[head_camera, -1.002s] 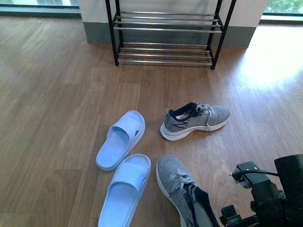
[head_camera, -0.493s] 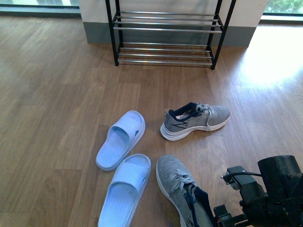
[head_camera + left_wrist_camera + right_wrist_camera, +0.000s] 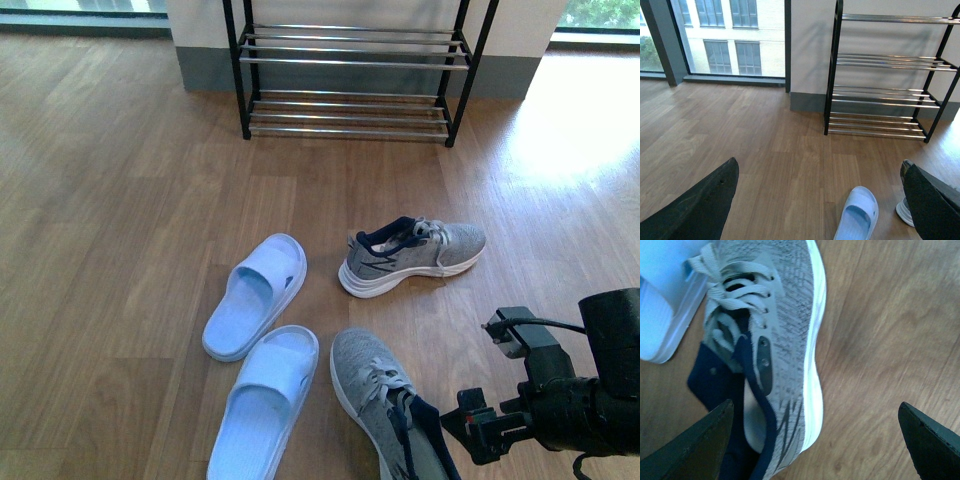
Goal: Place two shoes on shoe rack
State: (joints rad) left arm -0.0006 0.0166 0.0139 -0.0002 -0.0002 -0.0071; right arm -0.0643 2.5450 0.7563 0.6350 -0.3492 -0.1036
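Note:
Two grey knit sneakers lie on the wood floor. One sneaker (image 3: pixel 412 255) lies mid-floor on its sole. The other sneaker (image 3: pixel 385 400) stands near the bottom edge, and fills the right wrist view (image 3: pixel 780 330). My right gripper (image 3: pixel 475 430) is open just right of that near sneaker, low over the floor; in the right wrist view (image 3: pixel 815 440) its jaws stand wide apart, one jaw over the shoe's navy opening. The black shoe rack (image 3: pixel 350 70) with chrome bars stands against the far wall. My left gripper (image 3: pixel 820 200) is open and empty, out of the front view, facing the rack (image 3: pixel 885 75).
Two light blue slides (image 3: pixel 255 295) (image 3: pixel 265 400) lie left of the sneakers; one also shows in the left wrist view (image 3: pixel 857 215). A grey skirting and white wall run behind the rack. Windows (image 3: pixel 725 35) stand at the far left.
My right arm dipped lower and left, then rose a little and its gripper now sits closer to the near sneaker's heel. The shoes and slides have not moved.

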